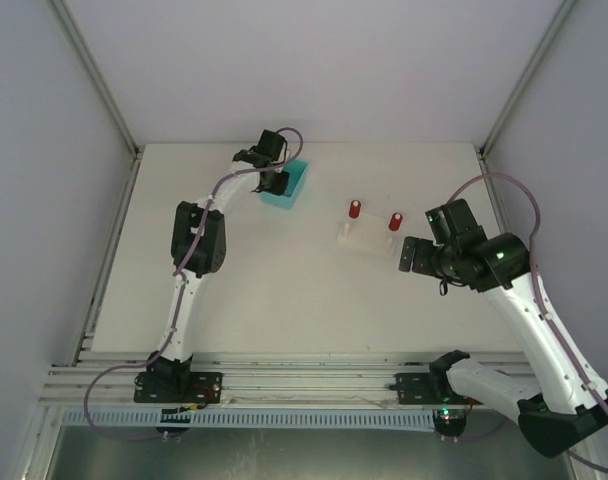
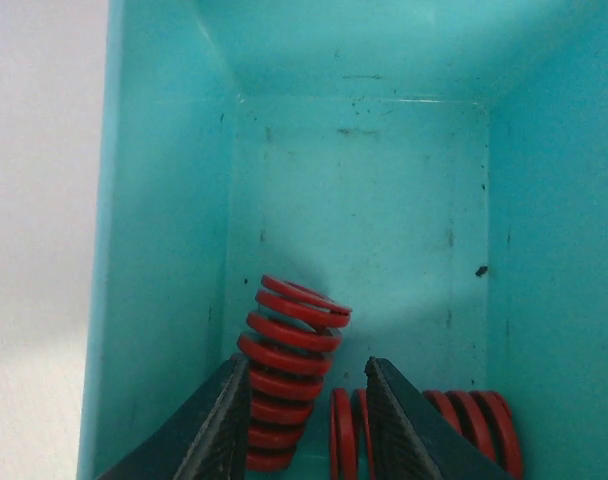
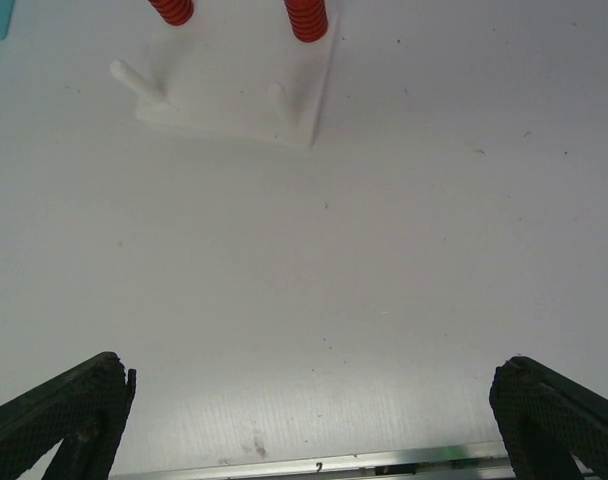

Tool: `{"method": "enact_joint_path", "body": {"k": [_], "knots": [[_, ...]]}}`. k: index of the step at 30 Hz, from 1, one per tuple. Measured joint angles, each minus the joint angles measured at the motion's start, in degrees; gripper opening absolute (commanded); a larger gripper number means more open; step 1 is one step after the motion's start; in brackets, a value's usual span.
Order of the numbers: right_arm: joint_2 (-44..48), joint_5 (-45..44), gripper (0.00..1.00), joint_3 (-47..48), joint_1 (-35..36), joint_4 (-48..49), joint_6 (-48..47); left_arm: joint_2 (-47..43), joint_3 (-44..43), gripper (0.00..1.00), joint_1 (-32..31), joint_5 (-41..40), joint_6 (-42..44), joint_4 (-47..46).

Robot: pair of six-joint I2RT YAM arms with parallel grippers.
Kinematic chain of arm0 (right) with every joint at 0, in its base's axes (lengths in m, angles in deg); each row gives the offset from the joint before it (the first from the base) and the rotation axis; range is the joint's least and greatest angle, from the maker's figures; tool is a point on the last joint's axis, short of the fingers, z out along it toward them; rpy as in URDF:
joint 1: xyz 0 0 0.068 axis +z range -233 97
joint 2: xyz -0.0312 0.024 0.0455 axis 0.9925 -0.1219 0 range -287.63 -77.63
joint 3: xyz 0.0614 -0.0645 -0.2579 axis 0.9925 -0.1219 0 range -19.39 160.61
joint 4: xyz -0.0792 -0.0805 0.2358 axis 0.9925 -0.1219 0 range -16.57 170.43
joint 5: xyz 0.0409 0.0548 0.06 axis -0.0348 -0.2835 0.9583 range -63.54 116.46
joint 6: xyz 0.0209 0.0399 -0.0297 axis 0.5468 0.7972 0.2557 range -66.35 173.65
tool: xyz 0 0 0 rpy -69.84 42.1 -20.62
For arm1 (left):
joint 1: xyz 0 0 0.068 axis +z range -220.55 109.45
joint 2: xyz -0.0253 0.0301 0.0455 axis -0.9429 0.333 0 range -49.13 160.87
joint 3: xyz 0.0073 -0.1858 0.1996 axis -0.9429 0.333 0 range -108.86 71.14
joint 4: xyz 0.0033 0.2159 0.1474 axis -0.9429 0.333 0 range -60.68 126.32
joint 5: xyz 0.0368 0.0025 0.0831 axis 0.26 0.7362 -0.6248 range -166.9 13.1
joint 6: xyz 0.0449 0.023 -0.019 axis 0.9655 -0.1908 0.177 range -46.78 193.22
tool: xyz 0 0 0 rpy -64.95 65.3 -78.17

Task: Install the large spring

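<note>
Straddling a tilted large spring [image 2: 294, 335] inside the teal bin [image 2: 164, 200], the left hand [image 2: 306, 365] may be grasping it, I cannot tell; the right hand [image 3: 309, 420] hangs released, spread wide above the table [image 3: 404, 250].

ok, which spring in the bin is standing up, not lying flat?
The red spring beside the left-hand finger: it stands on end, slightly tilted. The other two springs lie low on the teal bin floor, further right.

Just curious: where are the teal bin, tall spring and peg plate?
teal bin [image 1: 298, 180], top view, right edge
tall spring [image 2: 289, 360], left wrist view, middle coils
peg plate [image 3: 224, 100], right wrist view, flat base
</note>
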Motion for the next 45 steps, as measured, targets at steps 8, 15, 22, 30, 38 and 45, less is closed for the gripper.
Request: {"method": "enact_joint_path", "body": {"k": [8,15,22,30,38,45], "knots": [[-1.5,-0.1,0.98,0.9,0.0,-0.5,-0.6,3.5,-2.8,0.40,0.0,-0.6,1.4,-1.2],[-2.7,-0.6,0.98,3.1,0.0,-1.1,-1.1,6.0,-3.5,0.40,0.0,-0.7,1.8,-2.1],[-4.1,-1.1,0.98,3.9,0.0,-1.3,-1.4,7.2,-4.9,0.21,0.0,-0.4,2.1,-3.0],[-4.3,-1.4,0.98,4.0,0.0,-1.2,-1.7,7.2,-4.9,0.13,0.1,0.5,1.0,-3.9],[-4.2,-1.5,0.98,4.0,0.0,-1.2,-2.8,4.0,-3.2,0.10,0.0,3.1,-2.8,-6.1],[-2.4,-1.5,0.98,4.0,0.0,-1.2,-3.3,-4.6,-0.3,0.09,-0.1,5.2,-5.5,-10.9]]}}
